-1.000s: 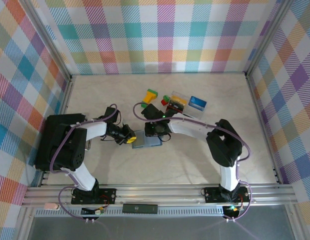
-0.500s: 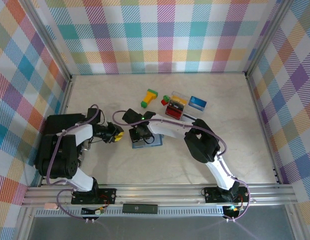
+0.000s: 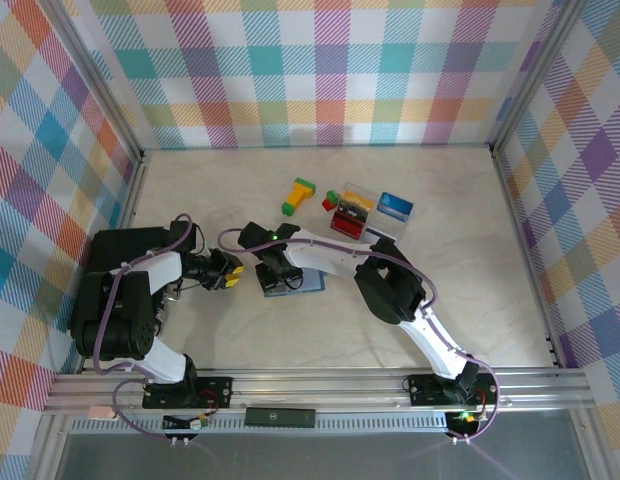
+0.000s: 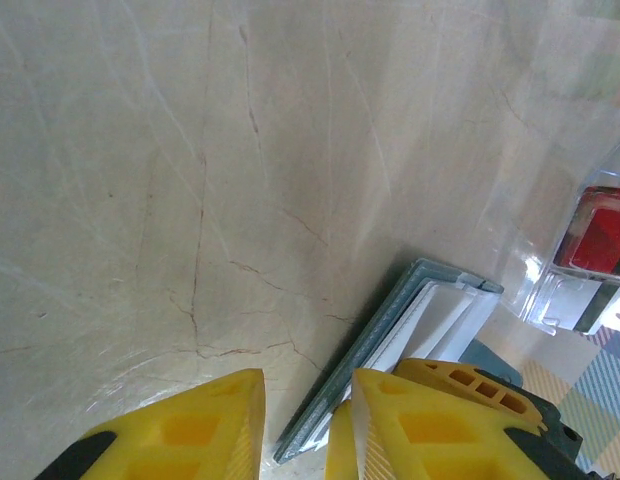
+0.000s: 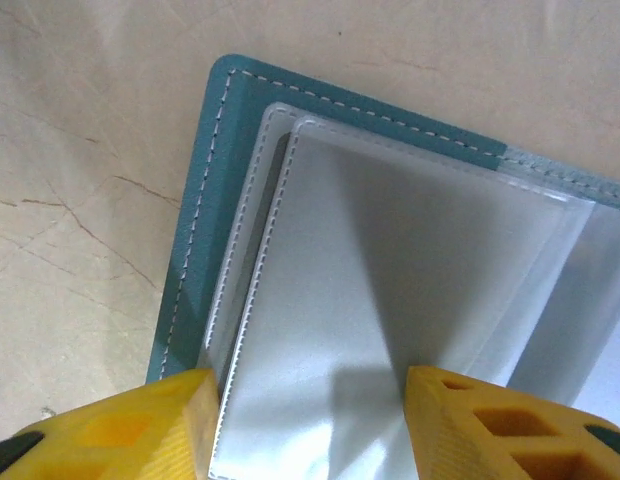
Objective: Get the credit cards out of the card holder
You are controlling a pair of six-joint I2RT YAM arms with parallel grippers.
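Note:
The slate-blue card holder [image 3: 302,285] lies open on the table's middle, its clear sleeves [image 5: 390,300] uppermost. My right gripper [image 3: 274,270] hovers low over its left half, open, one yellow finger on each side of a pale sleeve [image 5: 310,420]. My left gripper [image 3: 230,271] sits just left of the holder, open by a narrow gap [image 4: 305,425], with the holder's corner edge [image 4: 375,350] showing beyond that gap. A blue card [image 3: 395,207] lies loose behind the holder, and a red card [image 3: 347,222] and a yellow-and-black card [image 3: 356,205] are in a clear plastic box there. Whether a card sits inside the sleeves is unclear.
A yellow-and-green block [image 3: 299,194] and small red and green cubes [image 3: 331,199] lie at the back centre. Checked walls enclose the table on three sides. The right arm's long links [image 3: 390,280] stretch across the middle right.
My left gripper has drawn back leftward off the holder. The right gripper has slid left across the holder, and both sets of jaws stand wider apart.

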